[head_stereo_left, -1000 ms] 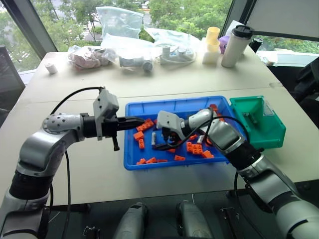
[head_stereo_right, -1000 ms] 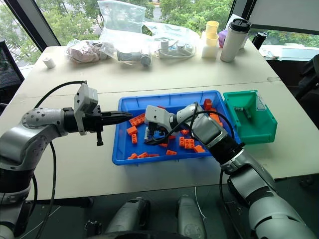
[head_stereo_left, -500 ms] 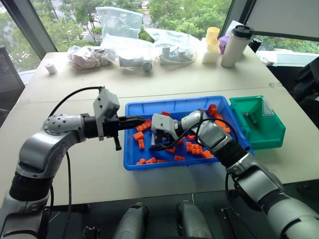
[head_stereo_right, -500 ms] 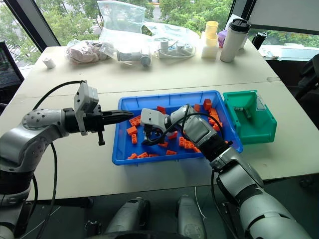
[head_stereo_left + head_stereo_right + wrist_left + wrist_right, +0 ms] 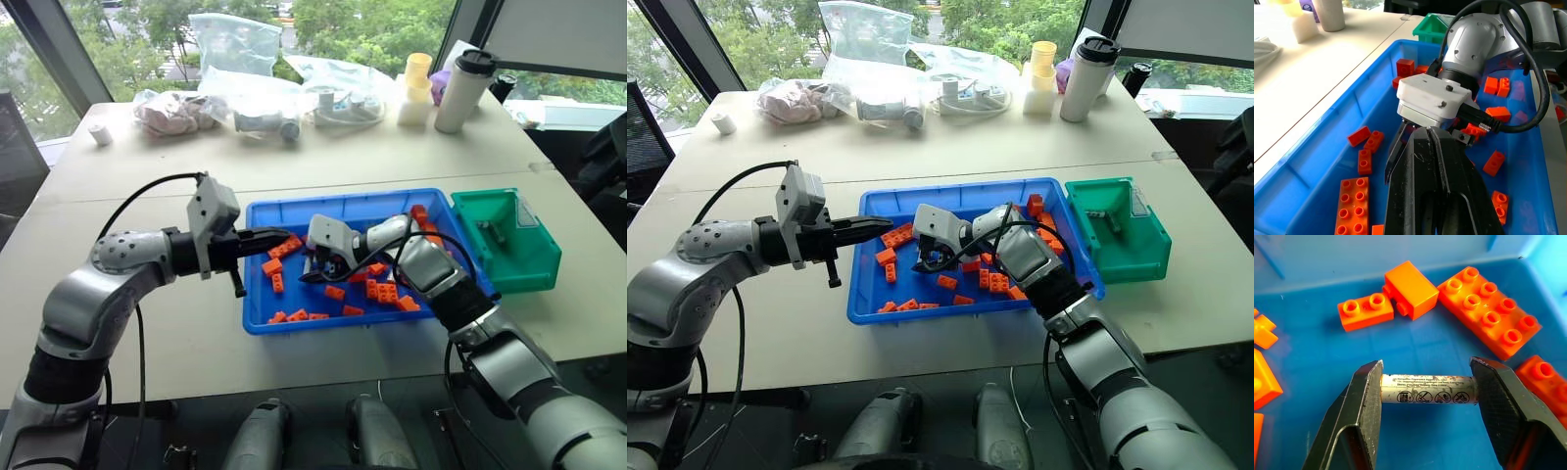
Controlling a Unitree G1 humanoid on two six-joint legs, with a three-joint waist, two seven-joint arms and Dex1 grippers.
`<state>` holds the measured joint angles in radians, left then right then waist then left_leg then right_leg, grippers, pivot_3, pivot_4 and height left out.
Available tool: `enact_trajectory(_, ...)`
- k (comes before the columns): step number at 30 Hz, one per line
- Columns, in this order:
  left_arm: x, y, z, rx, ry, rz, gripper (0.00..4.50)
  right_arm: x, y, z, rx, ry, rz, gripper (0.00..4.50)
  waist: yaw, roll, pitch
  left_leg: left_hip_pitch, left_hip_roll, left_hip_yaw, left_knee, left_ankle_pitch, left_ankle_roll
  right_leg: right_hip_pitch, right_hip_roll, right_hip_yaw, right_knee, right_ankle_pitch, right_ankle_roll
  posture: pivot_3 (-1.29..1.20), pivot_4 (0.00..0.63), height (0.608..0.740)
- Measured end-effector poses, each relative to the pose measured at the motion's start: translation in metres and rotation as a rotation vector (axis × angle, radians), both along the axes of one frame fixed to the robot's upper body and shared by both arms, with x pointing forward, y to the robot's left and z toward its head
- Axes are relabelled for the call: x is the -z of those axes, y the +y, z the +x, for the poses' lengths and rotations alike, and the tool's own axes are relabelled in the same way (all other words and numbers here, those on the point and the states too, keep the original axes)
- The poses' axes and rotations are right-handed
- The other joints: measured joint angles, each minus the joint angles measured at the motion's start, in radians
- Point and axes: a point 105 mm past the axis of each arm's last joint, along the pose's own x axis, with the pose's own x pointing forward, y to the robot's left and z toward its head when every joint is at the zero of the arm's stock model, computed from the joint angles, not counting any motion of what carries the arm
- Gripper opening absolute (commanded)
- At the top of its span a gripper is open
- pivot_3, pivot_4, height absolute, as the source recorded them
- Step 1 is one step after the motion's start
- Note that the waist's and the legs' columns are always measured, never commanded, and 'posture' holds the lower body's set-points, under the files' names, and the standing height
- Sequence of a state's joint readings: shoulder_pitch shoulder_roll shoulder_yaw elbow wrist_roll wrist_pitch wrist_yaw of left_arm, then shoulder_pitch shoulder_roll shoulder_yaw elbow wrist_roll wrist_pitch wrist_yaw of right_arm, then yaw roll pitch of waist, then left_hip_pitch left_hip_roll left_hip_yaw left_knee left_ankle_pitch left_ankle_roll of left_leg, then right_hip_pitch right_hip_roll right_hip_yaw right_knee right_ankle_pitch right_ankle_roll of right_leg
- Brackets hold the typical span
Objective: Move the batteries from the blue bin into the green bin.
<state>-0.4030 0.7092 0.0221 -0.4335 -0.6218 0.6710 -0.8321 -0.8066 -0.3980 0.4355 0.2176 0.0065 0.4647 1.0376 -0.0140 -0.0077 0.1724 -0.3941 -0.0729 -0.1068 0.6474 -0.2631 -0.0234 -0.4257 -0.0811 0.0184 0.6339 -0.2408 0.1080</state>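
Bright, even daylight from the windows beyond the far edge of the pale beige tabletop point(image 5: 294, 162). Shadows soft and faint. Mild glare on clear plastic bags point(image 5: 235, 44) along that edge. Head views sharp throughout. Left wrist view: near black fingers point(image 5: 1432, 191) slightly soft.

One blue bin point(image 5: 263, 294), one green bin point(image 5: 537, 269), several batteries point(image 5: 1429, 389) visible, many orange bricks point(image 5: 1487, 310), uncounted

Left arm bent at elbow, reaching forward and inward, left gripper point(image 5: 279, 236) roughly level, fingers pressed together; right arm stretched across toward it, wrist angled downward, right gripper point(image 5: 1429, 390) with its two black fingers point(image 5: 1367, 396) clamped end-to-end on a battery point(image 5: 1429, 390).
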Motion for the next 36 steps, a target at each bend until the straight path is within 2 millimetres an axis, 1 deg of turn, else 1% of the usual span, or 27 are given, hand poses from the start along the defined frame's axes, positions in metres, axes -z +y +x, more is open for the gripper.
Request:
enact_trajectory(2, 0.0, -0.001, -0.001, -0.002, -0.003, -0.002, 0.0, -0.022, -0.015, 0.006, 0.056, -0.064, 0.032, 2.19, 0.002, 0.0, 0.0, 0.0, 0.0, 0.0, 0.0, 0.0, 0.0, 0.0, 0.0, 0.0, 0.0, 0.0, 0.0, 0.0, 0.15, 0.74)
enact_trajectory(3, 0.001, -0.002, -0.002, 0.002, -0.003, -0.004, 0.0, -0.039, -0.031, 0.01, 0.116, -0.108, 0.052, 2.19, 0.005, 0.0, 0.0, -0.001, 0.0, 0.0, 0.0, 0.0, 0.0, 0.0, -0.001, 0.0, 0.0, 0.0, 0.0, 0.0, 0.15, 0.74)
enact_trajectory(4, 0.003, -0.003, -0.003, 0.003, 0.002, -0.004, 0.0, -0.056, -0.052, 0.014, 0.188, -0.151, 0.072, 2.19, 0.009, 0.001, 0.001, -0.001, -0.001, 0.0, 0.0, 0.0, 0.0, 0.0, -0.001, 0.0, -0.001, 0.0, 0.0, 0.0, 0.15, 0.74)
enact_trajectory(6, 0.008, -0.003, -0.005, 0.003, 0.019, -0.008, 0.0, -0.089, -0.099, 0.02, 0.351, -0.247, 0.094, 2.19, 0.017, 0.001, 0.001, -0.001, -0.001, 0.0, 0.0, 0.0, 0.001, 0.0, -0.001, 0.0, -0.002, 0.0, 0.0, 0.0, 0.15, 0.74)
enact_trajectory(7, 0.01, -0.003, -0.006, 0.003, 0.028, -0.007, 0.0, -0.103, -0.124, 0.02, 0.438, -0.293, 0.101, 2.19, 0.02, 0.001, 0.001, -0.001, -0.001, 0.0, 0.0, -0.001, 0.001, 0.001, -0.001, 0.0, -0.002, 0.0, 0.0, 0.0, 0.15, 0.74)
enact_trajectory(8, 0.011, -0.003, -0.007, 0.004, 0.031, -0.007, 0.0, -0.112, -0.145, 0.019, 0.514, -0.325, 0.103, 2.19, 0.021, 0.001, 0.001, -0.001, 0.0, 0.0, 0.0, -0.001, 0.001, 0.001, -0.001, 0.0, -0.002, 0.0, 0.0, 0.0, 0.15, 0.74)
enact_trajectory(9, 0.011, -0.004, -0.007, 0.006, 0.031, -0.008, 0.0, -0.116, -0.161, 0.018, 0.574, -0.341, 0.102, 2.19, 0.022, 0.001, 0.001, -0.001, 0.0, 0.0, 0.0, -0.001, 0.001, 0.001, -0.001, 0.0, -0.002, 0.0, 0.0, 0.0, 0.15, 0.74)
enact_trajectory(10, 0.011, -0.005, -0.007, 0.01, 0.03, -0.013, 0.0, -0.115, -0.174, 0.017, 0.626, -0.341, 0.103, 2.19, 0.02, 0.001, 0.001, 0.0, 0.001, 0.001, 0.0, -0.001, 0.001, 0.001, -0.001, 0.0, -0.002, 0.0, 0.0, 0.0, 0.15, 0.74)
enact_trajectory(12, 0.011, -0.008, -0.008, 0.022, 0.031, -0.019, 0.0, -0.104, -0.203, 0.015, 0.747, -0.312, 0.09, 2.19, 0.018, 0.001, 0.001, 0.0, 0.001, 0.002, 0.0, 0.0, 0.001, 0.001, -0.001, 0.001, -0.002, 0.0, 0.0, 0.0, 0.15, 0.74)
enact_trajectory(15, 0.013, -0.011, -0.009, 0.037, 0.039, -0.022, 0.0, -0.09, -0.241, 0.009, 0.901, -0.281, 0.057, 2.19, 0.018, 0.001, 0.001, 0.0, 0.001, 0.004, 0.0, 0.0, 0.001, 0.001, -0.001, 0.002, -0.002, 0.0, 0.0, 0.0, 0.15, 0.74)
enact_trajectory(17, 0.014, -0.014, -0.01, 0.048, 0.044, -0.023, 0.0, -0.085, -0.259, 0.004, 0.972, -0.281, 0.033, 2.19, 0.018, 0.001, 0.001, 0.0, 0.001, 0.005, 0.0, -0.001, 0.001, 0.001, -0.001, 0.003, -0.002, 0.0, 0.0, 0.0, 0.15, 0.74)
enact_trajectory(19, 0.015, -0.015, -0.01, 0.056, 0.048, -0.022, 0.0, -0.079, -0.273, -0.002, 1.023, -0.276, 0.012, 2.19, 0.019, 0.001, 0.001, 0.0, 0.001, 0.005, 0.0, -0.001, 0.001, 0.001, -0.001, 0.003, -0.002, 0.0, 0.0, 0.0, 0.15, 0.74)
enact_trajectory(21, 0.015, -0.016, -0.01, 0.061, 0.049, -0.026, 0.0, -0.073, -0.283, -0.006, 1.063, -0.256, 0.004, 2.19, 0.018, 0.001, 0.001, 0.0, 0.001, 0.006, 0.0, -0.001, 0.001, 0.001, -0.001, 0.003, -0.002, 0.0, 0.0, 0.0, 0.15, 0.74)
enact_trajectory(22, 0.015, -0.016, -0.01, 0.063, 0.051, -0.03, 0.0, -0.068, -0.288, -0.009, 1.08, -0.238, -0.002, 3.25, 0.019, 0.001, 0.001, 0.0, 0.001, 0.006, 0.0, -0.001, 0.001, 0.001, -0.001, 0.003, -0.002, 0.0, 0.0, 0.0, 0.15, 0.74)
enact_trajectory(23, 0.015, -0.016, -0.009, 0.063, 0.052, -0.031, 0.0, -0.064, -0.291, -0.011, 1.09, -0.222, -0.005, 3.66, 0.019, 0.001, 0.001, 0.0, 0.001, 0.006, 0.0, -0.001, 0.001, 0.001, 0.0, 0.003, -0.002, 0.0, 0.0, 0.0, 0.15, 0.74)
enact_trajectory(24, 0.015, -0.016, -0.009, 0.064, 0.052, -0.033, 0.0, -0.061, -0.294, -0.014, 1.096, -0.207, -0.015, 4.18, 0.019, 0.001, 0.001, 0.0, 0.001, 0.006, 0.0, -0.001, 0.002, 0.001, -0.001, 0.003, -0.002, 0.0, 0.0, 0.0, 0.15, 0.74)
enact_trajectory(25, 0.015, -0.016, -0.009, 0.064, 0.051, -0.034, 0.0, -0.057, -0.295, -0.016, 1.099, -0.195, -0.022, 4.43, 0.019, 0.001, 0.001, 0.0, 0.001, 0.006, 0.0, -0.001, 0.002, 0.001, 0.0, 0.003, -0.002, 0.0, 0.0, 0.0, 0.15, 0.74)
enact_trajectory(27, 0.016, -0.016, -0.007, 0.059, 0.052, -0.032, 0.0, -0.051, -0.297, -0.02, 1.095, -0.165, -0.031, 4.43, 0.018, 0.001, 0.001, 0.0, 0.001, 0.006, 0.0, -0.001, 0.002, 0.001, 0.0, 0.004, -0.002, 0.0, 0.0, 0.0, 0.15, 0.74)
enact_trajectory(29, 0.017, -0.015, -0.006, 0.055, 0.053, -0.03, 0.0, -0.05, -0.296, -0.021, 1.089, -0.158, -0.029, 4.43, 0.017, 0.002, 0.001, 0.001, 0.001, 0.007, 0.0, -0.001, 0.002, 0.001, 0.0, 0.004, -0.002, 0.0, 0.0, 0.0, 0.15, 0.74)
enact_trajectory(31, 0.017, -0.015, -0.006, 0.054, 0.052, -0.03, 0.0, -0.057, -0.297, -0.021, 1.087, -0.177, -0.033, 4.43, 0.018, 0.002, 0.001, 0.001, 0.001, 0.007, 0.0, -0.001, 0.002, 0.001, 0.0, 0.004, -0.002, 0.0, 0.0, 0.0, 0.15, 0.74)
enact_trajectory(32, 0.017, -0.015, -0.006, 0.054, 0.052, -0.03, 0.0, -0.065, -0.294, -0.02, 1.073, -0.199, -0.028, 4.43, 0.017, 0.002, 0.001, 0.001, 0.001, 0.007, 0.0, -0.001, 0.002, 0.001, 0.0, 0.004, -0.002, 0.0, 0.0, 0.0, 0.15, 0.74)
enact_trajectory(33, 0.017, -0.015, -0.006, 0.055, 0.052, -0.03, 0.0, -0.076, -0.287, -0.018, 1.043, -0.23, -0.014, 4.43, 0.015, 0.002, 0.001, 0.001, 0.001, 0.007, 0.0, -0.001, 0.002, 0.001, 0.0, 0.004, -0.002, 0.0, 0.0, 0.0, 0.15, 0.74)
enact_trajectory(34, 0.017, -0.015, -0.006, 0.055, 0.052, -0.03, 0.0, -0.088, -0.275, -0.016, 1.003, -0.254, 0.019, 4.43, 0.012, 0.002, 0.001, 0.001, 0.001, 0.007, 0.0, -0.001, 0.002, 0.001, 0.0, 0.004, -0.002, 0.0, 0.0, 0.0, 0.15, 0.74)
enact_trajectory(35, 0.017, -0.015, -0.006, 0.057, 0.052, -0.031, 0.0, -0.099, -0.258, -0.014, 0.949, -0.272, 0.056, 4.43, 0.008, 0.002, 0.001, 0.001, 0.002, 0.007, 0.0, -0.001, 0.002, 0.001, 0.0, 0.004, -0.002, 0.0, 0.0, 0.0, 0.15, 0.74)
enact_trajectory(36, 0.016, -0.015, -0.006, 0.058, 0.05, -0.031, 0.0, -0.108, -0.229, -0.012, 0.852, -0.281, 0.105, 4.43, 0.0, 0.002, 0.001, 0.001, 0.003, 0.007, 0.0, -0.001, 0.002, 0.002, 0.001, 0.004, -0.002, 0.0, 0.0, 0.0, 0.15, 0.74)
